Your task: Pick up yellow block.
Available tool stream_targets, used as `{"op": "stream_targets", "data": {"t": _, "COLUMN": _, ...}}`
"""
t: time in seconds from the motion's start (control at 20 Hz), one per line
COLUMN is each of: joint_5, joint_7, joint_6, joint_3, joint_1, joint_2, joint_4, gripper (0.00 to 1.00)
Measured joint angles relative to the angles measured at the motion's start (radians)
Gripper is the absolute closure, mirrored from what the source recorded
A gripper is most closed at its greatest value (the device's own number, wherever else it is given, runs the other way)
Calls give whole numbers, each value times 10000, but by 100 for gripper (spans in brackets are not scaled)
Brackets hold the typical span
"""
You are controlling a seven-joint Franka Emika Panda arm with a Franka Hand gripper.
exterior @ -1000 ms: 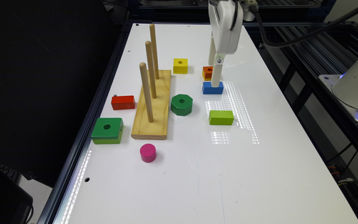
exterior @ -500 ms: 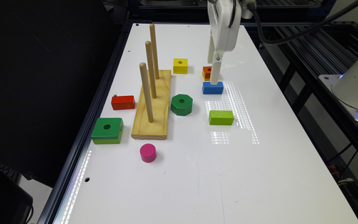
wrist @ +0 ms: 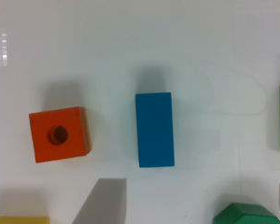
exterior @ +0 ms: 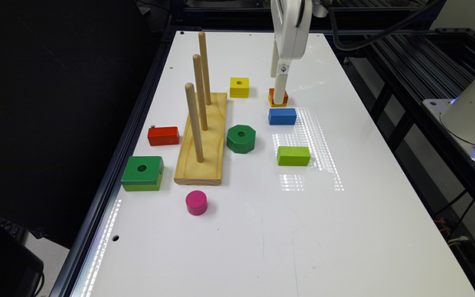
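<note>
White plastic marks the gripper (exterior: pixel 279 98), which is hung from the wrist over the far part of the table (exterior: pixel 344 214), its tip seen in front of the orange-topped cube (wrist: pixel 59 134) in the exterior view. In the wrist view two grey finger shapes are seen well apart with nothing clasped between them, so the claw is judged to be released and empty. From that camera the orange-topped cube and the blue rectangular block (exterior: pixel 282 116) are looked down on with bare table around them, so the gripper is judged to be held above the blocks rather than down among them.

The yellow block (exterior: pixel 239 87), with a round hole in its top, is found resting flat on the table near the orange-topped cube, toward the exterior view's left, between that cube and the wooden peg board (exterior: pixel 202 140). It is touched by nothing, and clear table is left on all its sides, so room for both fingers is offered. Since the claw is placed over the wrong cube, a sideways shift toward the yellow block is judged to be needed before any descent.

Farther out, a green octagon (exterior: pixel 241 138) and a lime-green rectangular block (exterior: pixel 293 156) are seen nearer the camera.
</note>
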Motion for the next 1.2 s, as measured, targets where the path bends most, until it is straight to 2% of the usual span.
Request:
{"op": "stream_targets", "data": {"t": 0.15, "joint_5": -1, "joint_7": -24, "joint_6": 0, "joint_3": -6, "joint_1": -27, "joint_2": 8, "joint_4": 36, "gripper": 0}}
{"op": "stream_targets", "data": {"t": 0.3, "joint_5": -2, "joint_7": -134, "joint_6": 0, "joint_3": -7, "joint_1": -143, "joint_2": 107, "joint_4": 174, "gripper": 0}}
{"op": "stream_targets", "data": {"t": 0.6, "joint_5": -5, "joint_7": -492, "joint_6": -1, "joint_3": -16, "joint_1": -476, "joint_2": 625, "joint_4": 739, "gripper": 0}}
{"op": "stream_targets", "data": {"t": 0.8, "joint_5": -7, "joint_7": -599, "joint_6": -1, "joint_3": -16, "joint_1": -590, "joint_2": 938, "joint_4": 1070, "gripper": 0}}
{"op": "stream_targets", "data": {"t": 1.0, "joint_5": -11, "joint_7": -648, "joint_6": -2, "joint_3": -16, "joint_1": -647, "joint_2": 1011, "joint_4": 1161, "gripper": 0}}
{"op": "stream_targets", "data": {"t": 1.1, "joint_5": -23, "joint_7": -722, "joint_6": -2, "joint_3": -27, "joint_1": -721, "joint_2": 1020, "joint_4": 1190, "gripper": 0}}
{"op": "stream_targets", "data": {"t": 1.2, "joint_5": -33, "joint_7": -871, "joint_6": -2, "joint_3": -45, "joint_1": -857, "joint_2": 1041, "joint_4": 1256, "gripper": 0}}
